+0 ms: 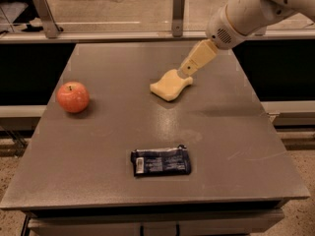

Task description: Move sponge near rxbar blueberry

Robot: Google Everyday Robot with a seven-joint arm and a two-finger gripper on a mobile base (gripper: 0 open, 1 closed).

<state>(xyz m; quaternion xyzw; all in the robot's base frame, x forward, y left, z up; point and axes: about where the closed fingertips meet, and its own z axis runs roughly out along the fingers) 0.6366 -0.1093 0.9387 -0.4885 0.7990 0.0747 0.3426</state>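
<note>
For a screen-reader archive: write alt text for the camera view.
The gripper is at the far right edge of the pale yellow sponge on a grey table. A dark rxbar blueberry lies nearer the front; a red apple sits left.

A grey, matte table (236, 146) fills the scene under dim, warm light. Behind its far edge runs a pale rail (118, 35) with two upright metal posts (178, 11). Speckled floor (301, 219) shows at the lower corners. The end effector (183, 74) hangs over the table's far right part.
</note>
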